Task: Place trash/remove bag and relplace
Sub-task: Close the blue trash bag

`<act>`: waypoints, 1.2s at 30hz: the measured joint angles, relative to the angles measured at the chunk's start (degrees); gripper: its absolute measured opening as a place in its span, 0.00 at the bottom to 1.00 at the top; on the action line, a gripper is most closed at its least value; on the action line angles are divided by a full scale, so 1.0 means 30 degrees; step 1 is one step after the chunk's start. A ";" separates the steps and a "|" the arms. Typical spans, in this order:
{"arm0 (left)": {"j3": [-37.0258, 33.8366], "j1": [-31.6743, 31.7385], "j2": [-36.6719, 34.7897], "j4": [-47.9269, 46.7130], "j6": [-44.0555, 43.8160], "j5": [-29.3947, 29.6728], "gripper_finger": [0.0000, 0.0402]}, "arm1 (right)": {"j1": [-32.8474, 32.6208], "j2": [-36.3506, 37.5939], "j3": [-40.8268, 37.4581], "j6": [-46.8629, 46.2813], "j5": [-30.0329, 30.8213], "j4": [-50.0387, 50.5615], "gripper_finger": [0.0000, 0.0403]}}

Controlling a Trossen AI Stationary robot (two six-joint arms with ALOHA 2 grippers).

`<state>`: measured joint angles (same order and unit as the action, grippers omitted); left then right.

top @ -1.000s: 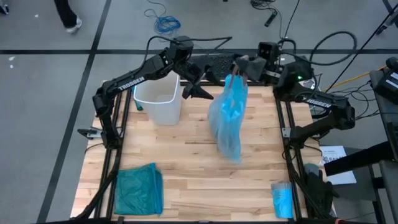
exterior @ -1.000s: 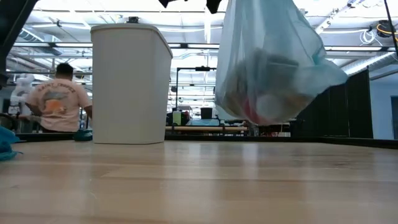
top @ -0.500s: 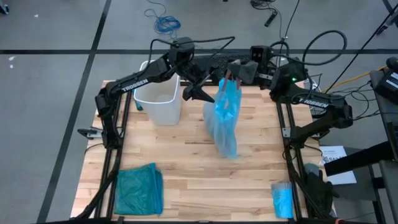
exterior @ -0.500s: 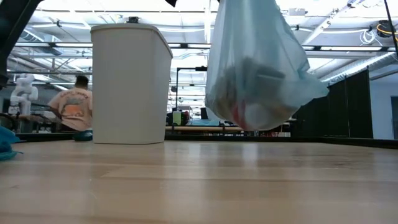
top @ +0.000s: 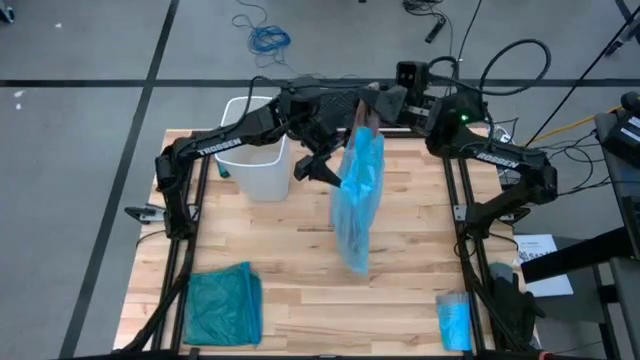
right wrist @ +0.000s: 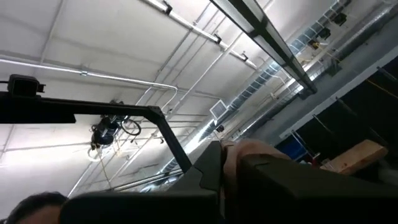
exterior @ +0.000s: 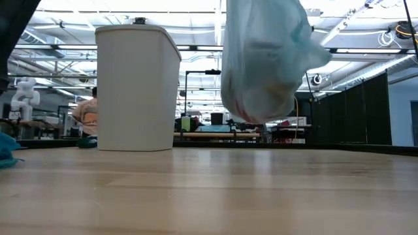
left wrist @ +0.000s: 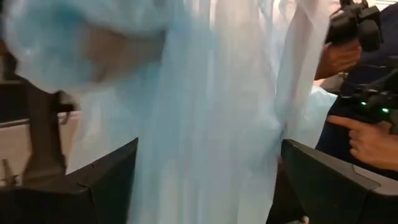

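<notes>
Right gripper (top: 362, 108) clenched on the bag (top: 356, 200) top, hanging clear of table; left gripper (top: 322, 160) spread wide beside it.

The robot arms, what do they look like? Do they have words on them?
Both arms are dark, nearly black, built of jointed tube-like segments. White TROSSEN lettering runs along the left arm and the right arm. A small green light glows near the right arm's elbow, and black cables loop behind it. The left gripper has two flat, dark, blocky fingers.
</notes>
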<state>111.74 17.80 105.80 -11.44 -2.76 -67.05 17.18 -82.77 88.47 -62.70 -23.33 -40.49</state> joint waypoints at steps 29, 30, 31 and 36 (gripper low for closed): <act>0.0080 -0.1136 0.1321 -0.0298 -0.0313 0.2121 0.87 | 0.0282 -0.3763 0.9754 0.3075 -0.2855 0.6141 0.00; 0.0080 -0.1102 0.1476 -0.0285 -0.0293 0.2259 0.85 | 0.0282 -0.3763 0.9754 0.3075 -0.2839 0.6145 0.00; 0.0080 -0.1075 0.1650 -0.0278 -0.0279 0.2358 0.83 | 0.0289 -0.3763 0.9754 0.3066 -0.2816 0.6154 0.00; 0.0080 -0.1072 0.2403 -0.0301 -0.0285 0.2367 0.73 | 0.0296 -0.3763 0.9754 0.2999 -0.2689 0.6280 0.00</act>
<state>111.98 14.59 113.01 -12.35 -3.62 -59.95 18.06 -94.06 117.73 -53.70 -31.39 -21.65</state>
